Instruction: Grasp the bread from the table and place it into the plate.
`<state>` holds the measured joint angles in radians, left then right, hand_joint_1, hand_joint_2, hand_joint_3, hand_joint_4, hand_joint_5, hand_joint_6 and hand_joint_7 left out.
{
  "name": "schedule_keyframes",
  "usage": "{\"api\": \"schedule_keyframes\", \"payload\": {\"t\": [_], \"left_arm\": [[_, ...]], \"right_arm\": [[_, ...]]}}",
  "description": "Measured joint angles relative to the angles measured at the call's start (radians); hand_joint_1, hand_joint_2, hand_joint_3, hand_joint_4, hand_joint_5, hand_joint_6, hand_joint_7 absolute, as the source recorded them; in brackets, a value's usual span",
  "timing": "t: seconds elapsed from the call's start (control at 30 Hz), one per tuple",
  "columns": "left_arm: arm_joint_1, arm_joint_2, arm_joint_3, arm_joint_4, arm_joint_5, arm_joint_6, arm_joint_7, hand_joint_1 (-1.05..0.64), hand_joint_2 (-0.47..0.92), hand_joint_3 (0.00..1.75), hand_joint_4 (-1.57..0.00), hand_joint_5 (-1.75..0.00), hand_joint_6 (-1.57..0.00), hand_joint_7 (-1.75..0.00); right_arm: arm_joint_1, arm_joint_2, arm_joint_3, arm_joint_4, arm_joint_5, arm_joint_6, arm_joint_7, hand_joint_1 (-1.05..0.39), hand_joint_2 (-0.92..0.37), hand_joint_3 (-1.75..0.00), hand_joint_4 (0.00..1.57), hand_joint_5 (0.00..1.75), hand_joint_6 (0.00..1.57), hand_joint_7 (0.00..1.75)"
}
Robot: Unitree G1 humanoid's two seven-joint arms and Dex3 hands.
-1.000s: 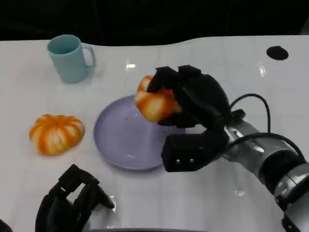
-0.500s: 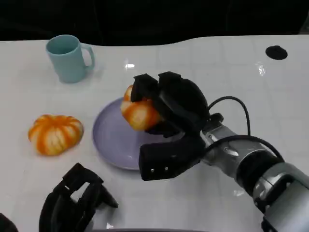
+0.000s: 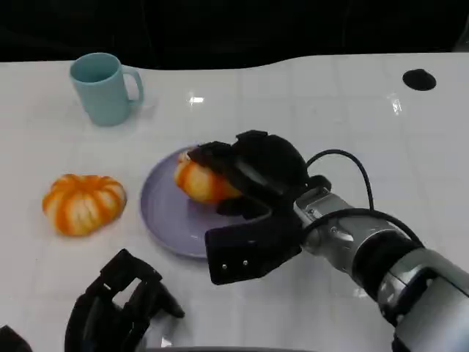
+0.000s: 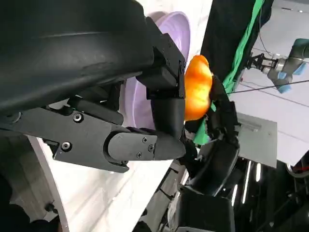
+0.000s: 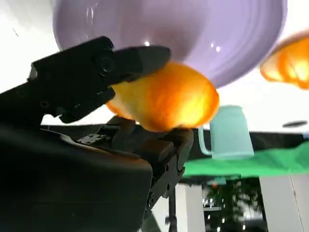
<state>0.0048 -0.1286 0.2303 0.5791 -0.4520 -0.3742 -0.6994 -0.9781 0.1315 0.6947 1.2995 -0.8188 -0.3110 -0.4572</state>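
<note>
My right hand (image 3: 258,174) grips an orange-and-white striped bread (image 3: 200,180) and holds it low over the purple plate (image 3: 163,213), near the plate's far middle. I cannot tell whether the bread touches the plate. In the right wrist view the bread (image 5: 169,99) sits between black fingers (image 5: 91,72) right against the plate (image 5: 193,34). The left wrist view shows the plate (image 4: 174,29), the held bread (image 4: 197,87) and the right hand (image 4: 219,150) beyond my left hand's fingers (image 4: 130,145). My left hand (image 3: 121,304) rests at the near left, holding nothing.
A second striped bread (image 3: 82,202) lies on the white table left of the plate. A teal mug (image 3: 105,86) stands at the far left, also in the right wrist view (image 5: 227,133). A black round spot (image 3: 420,78) marks the far right.
My right hand has carried the bread leftward and downward, from above the plate's right edge to low over its middle. The left hand has barely moved.
</note>
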Motion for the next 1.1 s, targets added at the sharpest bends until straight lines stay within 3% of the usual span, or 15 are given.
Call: {"api": "schedule_keyframes", "payload": {"t": [0.13,0.4,0.67,0.97,1.1], "left_arm": [[0.000,-0.004,0.001,0.000,0.000,0.000,0.000,-0.52,0.92,0.23,-0.62,-1.75,-0.53,-1.47],[-0.004,-0.003,0.007,0.008,0.005,-0.011,0.000,-0.52,0.92,0.25,-0.61,-1.75,-0.52,-1.48],[-0.023,0.003,0.019,0.035,0.005,-0.019,-0.001,-0.52,0.92,0.25,-0.62,-1.75,-0.51,-1.52],[-0.024,0.015,0.026,0.039,0.005,-0.021,-0.001,-0.52,0.92,0.28,-0.60,-1.75,-0.47,-1.55],[-0.025,0.016,0.023,0.039,0.005,-0.020,-0.002,-0.52,0.92,0.27,-0.60,-1.75,-0.48,-1.55]], "right_arm": [[0.000,0.003,0.001,-0.010,0.008,0.005,0.034,-0.76,-0.92,-0.40,0.05,0.09,0.14,0.00],[0.006,0.002,-0.023,-0.021,0.031,-0.013,0.095,-0.86,-0.92,-0.44,0.01,0.08,0.07,0.00],[0.025,-0.035,-0.065,-0.066,0.080,-0.079,0.136,-0.85,-0.92,-0.50,0.05,0.10,0.09,0.02],[0.145,-0.133,-0.188,-0.197,0.235,-0.310,0.205,-0.75,-0.92,-0.46,0.27,0.24,0.30,0.10],[0.215,-0.155,-0.259,-0.248,0.353,-0.396,0.322,-0.71,-0.92,-0.41,0.40,0.33,0.42,0.13]]}}
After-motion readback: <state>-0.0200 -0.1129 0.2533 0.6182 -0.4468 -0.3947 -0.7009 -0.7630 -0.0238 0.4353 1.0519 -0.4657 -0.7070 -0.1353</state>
